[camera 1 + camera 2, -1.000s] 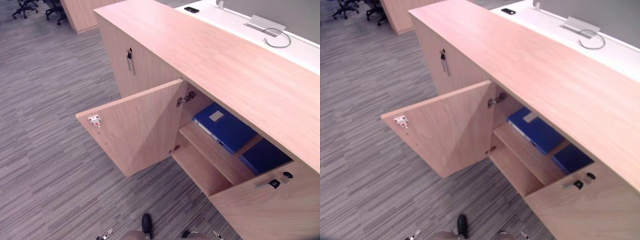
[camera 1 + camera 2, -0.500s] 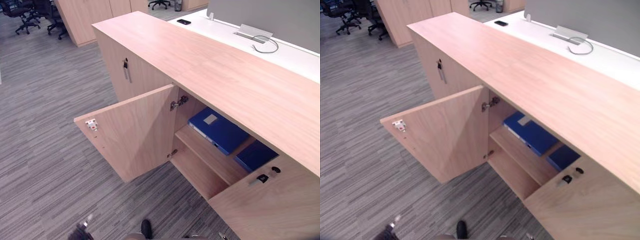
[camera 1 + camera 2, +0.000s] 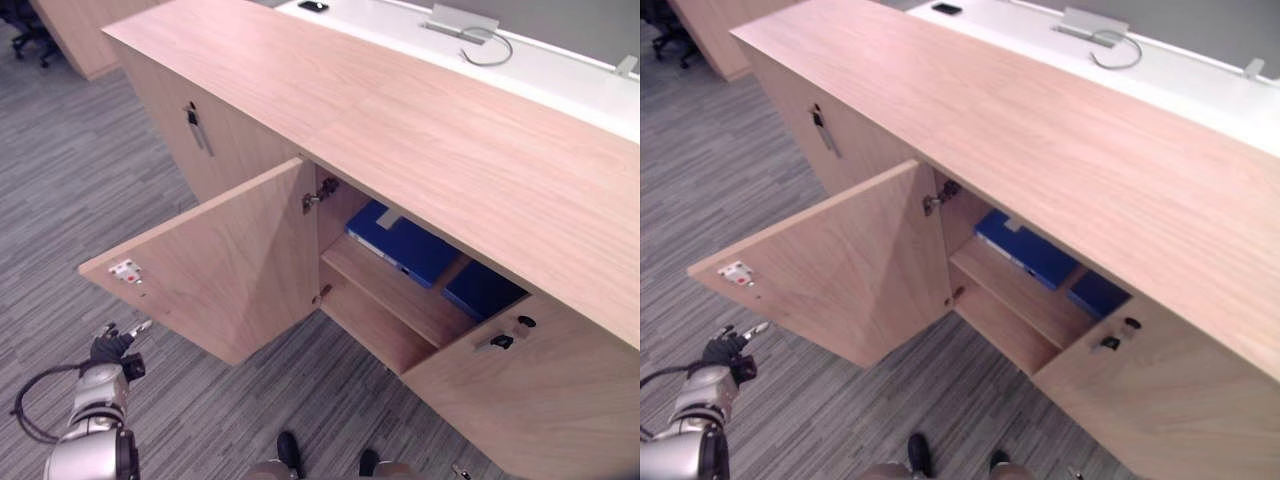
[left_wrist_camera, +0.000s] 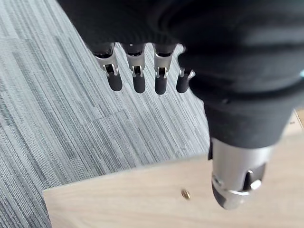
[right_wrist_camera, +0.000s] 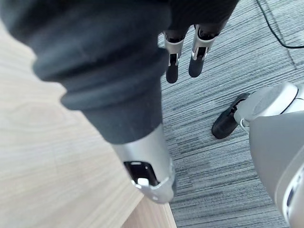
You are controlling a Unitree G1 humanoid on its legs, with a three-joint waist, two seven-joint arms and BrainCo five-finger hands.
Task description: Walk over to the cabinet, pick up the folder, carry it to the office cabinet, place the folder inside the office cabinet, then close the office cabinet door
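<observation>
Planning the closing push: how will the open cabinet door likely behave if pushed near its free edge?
The door looks like a rigid wooden panel, so it should not flex. Hung on hinges at one side, it will probably swing, not slide. The left hand, near the free edge, likely needs little force.

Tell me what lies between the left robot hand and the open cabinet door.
Only bare grey carpet: in the left eye view the left robot hand hangs short of the door, near its free edge.
</observation>
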